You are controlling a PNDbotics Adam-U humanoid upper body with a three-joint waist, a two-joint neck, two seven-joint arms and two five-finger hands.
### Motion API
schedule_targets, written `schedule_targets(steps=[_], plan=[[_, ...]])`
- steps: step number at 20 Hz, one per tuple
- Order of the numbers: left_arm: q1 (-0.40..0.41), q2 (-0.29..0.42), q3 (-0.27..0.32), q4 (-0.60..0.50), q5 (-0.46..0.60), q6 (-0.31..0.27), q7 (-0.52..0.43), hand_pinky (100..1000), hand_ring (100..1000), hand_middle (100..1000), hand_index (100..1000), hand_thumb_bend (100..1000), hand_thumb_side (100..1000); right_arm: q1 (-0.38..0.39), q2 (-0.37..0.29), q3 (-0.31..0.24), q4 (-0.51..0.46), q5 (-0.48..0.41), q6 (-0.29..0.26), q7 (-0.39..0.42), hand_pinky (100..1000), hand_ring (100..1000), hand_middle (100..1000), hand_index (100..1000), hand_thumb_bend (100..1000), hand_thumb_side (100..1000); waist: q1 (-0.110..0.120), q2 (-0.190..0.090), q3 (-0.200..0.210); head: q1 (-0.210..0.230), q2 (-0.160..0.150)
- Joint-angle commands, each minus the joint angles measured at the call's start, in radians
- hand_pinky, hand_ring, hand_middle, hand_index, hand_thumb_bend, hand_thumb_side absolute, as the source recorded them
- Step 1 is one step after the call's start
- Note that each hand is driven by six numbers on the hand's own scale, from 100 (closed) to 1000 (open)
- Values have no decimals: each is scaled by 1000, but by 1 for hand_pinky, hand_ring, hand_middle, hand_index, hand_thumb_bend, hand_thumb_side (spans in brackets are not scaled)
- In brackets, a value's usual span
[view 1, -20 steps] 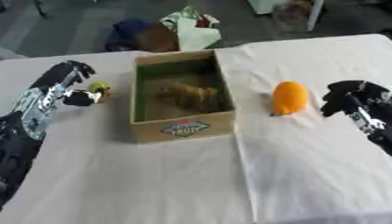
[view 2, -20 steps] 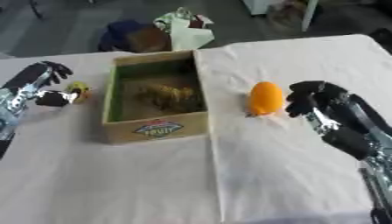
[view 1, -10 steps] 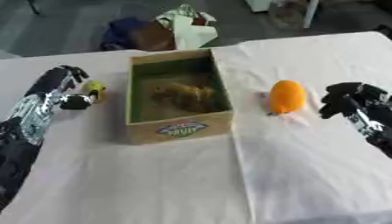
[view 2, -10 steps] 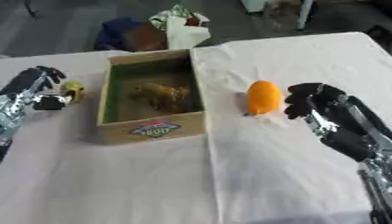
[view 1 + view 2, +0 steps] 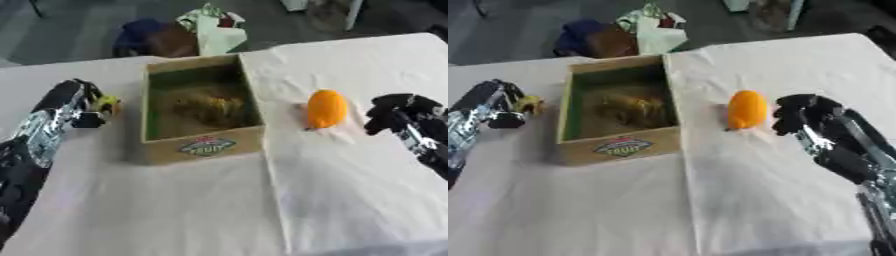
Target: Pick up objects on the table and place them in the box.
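An open cardboard box (image 5: 203, 147) with a green inside stands mid-table, and a brownish-yellow thing (image 5: 210, 106) lies in it. Left of the box, my left hand (image 5: 72, 102) has its fingers and thumb curled round a small yellow-green thing (image 5: 108, 103), just above the table. An orange rounded object (image 5: 326, 108) lies on the white cloth right of the box. My right hand (image 5: 807, 112) hovers just right of the orange object, fingers partly bent, not touching it and holding nothing.
A white cloth (image 5: 350, 175) covers the table's right half, with a fold line running down from the box. Beyond the far edge, on the floor, sit a pale bag (image 5: 214, 30) and a dark bag (image 5: 149, 40).
My left hand's fingers have closed round the small yellow-green thing. That hand has come down a little; the right stays where it was. The orange object and the box have not moved.
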Motion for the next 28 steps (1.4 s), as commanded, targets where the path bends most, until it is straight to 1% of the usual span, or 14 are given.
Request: schedule_targets(steps=[1, 5, 6, 7, 12, 14, 16, 21, 28], plan=[[-18, 25, 12, -26, 4, 7, 21, 437, 365, 340, 476, 100, 159, -12, -18, -7, -13, 2, -2, 3, 592, 609, 624, 783, 100, 537, -2, -16, 0, -1, -12], [-26, 39, 14, -87, 38, 23, 48, 417, 350, 322, 455, 100, 148, -11, -19, -9, -12, 0, -3, 1, 592, 610, 625, 783, 100, 535, -4, -21, 4, -1, -10], [-29, 42, 12, -106, 53, 27, 48, 413, 348, 320, 453, 100, 331, -11, -19, -9, -12, 0, -3, 1, 592, 610, 625, 783, 100, 539, -4, -22, 5, -1, -10], [-32, 45, 9, -130, 72, 28, 46, 411, 348, 319, 451, 100, 148, -11, -19, -9, -12, -1, -3, 1, 592, 610, 625, 783, 100, 534, -4, -24, 6, -1, -10], [-56, 37, -26, -255, 164, 24, 23, 406, 350, 321, 450, 100, 156, -9, -19, -8, -11, -4, -3, 2, 593, 610, 625, 783, 100, 534, -8, -30, 10, 0, -7], [-68, 23, -42, -288, 185, 20, 10, 407, 350, 321, 450, 100, 159, -9, -18, -7, -11, -5, -4, 3, 593, 610, 625, 783, 100, 533, -10, -31, 10, 1, -6], [-91, -11, -66, -308, 190, 7, -8, 410, 352, 323, 451, 100, 162, -10, -16, -4, -12, -7, -5, 6, 593, 610, 625, 783, 100, 533, -14, -32, 8, 6, -4], [-125, -88, -118, -296, 158, -39, -53, 428, 363, 332, 462, 100, 173, -12, -14, 0, -12, -10, -6, 10, 593, 609, 625, 784, 100, 534, -19, -32, -2, 18, -3], [-129, -170, -152, -242, 146, -98, -93, 431, 377, 345, 473, 100, 180, -16, -8, 5, -12, -13, -6, 17, 593, 609, 626, 784, 100, 535, -24, -30, -17, 28, -5]])
